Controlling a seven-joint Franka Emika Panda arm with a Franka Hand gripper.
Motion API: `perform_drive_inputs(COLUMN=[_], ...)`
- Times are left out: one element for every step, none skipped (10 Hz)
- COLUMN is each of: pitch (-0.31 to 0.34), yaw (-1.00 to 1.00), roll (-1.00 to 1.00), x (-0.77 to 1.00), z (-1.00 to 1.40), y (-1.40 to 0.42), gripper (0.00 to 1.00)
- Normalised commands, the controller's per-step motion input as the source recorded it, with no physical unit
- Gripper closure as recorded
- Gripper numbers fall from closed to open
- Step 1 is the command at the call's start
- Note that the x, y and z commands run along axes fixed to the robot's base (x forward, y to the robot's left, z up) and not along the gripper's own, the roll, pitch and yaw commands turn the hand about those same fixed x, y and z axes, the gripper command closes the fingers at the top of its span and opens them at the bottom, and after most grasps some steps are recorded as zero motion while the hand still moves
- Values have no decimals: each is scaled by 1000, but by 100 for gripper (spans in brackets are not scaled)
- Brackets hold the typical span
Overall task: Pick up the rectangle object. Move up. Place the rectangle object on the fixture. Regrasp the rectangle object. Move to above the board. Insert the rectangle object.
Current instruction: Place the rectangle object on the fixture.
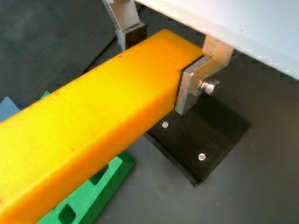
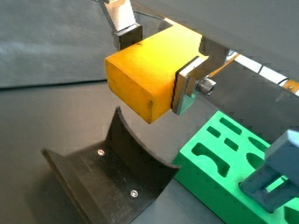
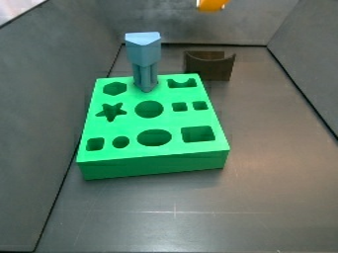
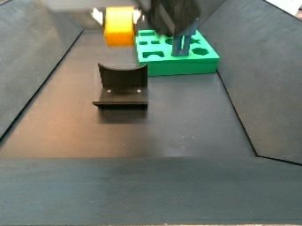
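The rectangle object (image 1: pixel 93 114), a long smooth orange-yellow block, hangs in the air with my gripper (image 1: pixel 162 59) shut on one end of it. Both wrist views show the silver fingers (image 2: pixel 190 80) pressed on its two sides. The dark fixture (image 2: pixel 105 171) stands on the floor below the block, apart from it. In a side view the block (image 4: pixel 119 25) floats above and behind the fixture (image 4: pixel 120 86). In a side view only the block's lower edge (image 3: pixel 211 4) shows, high above the fixture (image 3: pixel 209 63). The green board (image 3: pixel 145 124) lies beside the fixture.
A blue pentagon-topped peg (image 3: pixel 141 59) stands upright in the board at its far edge. It also shows in the board (image 2: pixel 233 166) in a wrist view as the blue peg (image 2: pixel 274 166). Sloped dark walls (image 4: pixel 48 62) enclose the floor on both sides.
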Motion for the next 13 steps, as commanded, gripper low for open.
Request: perform_drive_inputs(pitch=[24, 35, 53, 48, 29, 17, 13, 6, -9, -17, -27, -26, -26], yaw=[-153, -155, -162, -160, -139, -128, -108, -100, -89, -85, -59, -53, -43], roll=[-1000, -1000, -1000, -940, -707, -527, -311, -247, -193, -174, -104, -102, -102], x=[109, 116, 133, 138, 149, 157, 171, 179, 143, 123, 73, 71, 70], z=[-1000, -1000, -1000, -1000, -1000, -1000, -1000, -1000, -760, -624, -508, -508, -508], y=[73, 72, 83, 88, 94, 102, 104, 101, 85, 77, 53, 49, 48], gripper=[100, 100, 100, 100, 100, 100, 100, 100, 100, 100, 100, 100, 100])
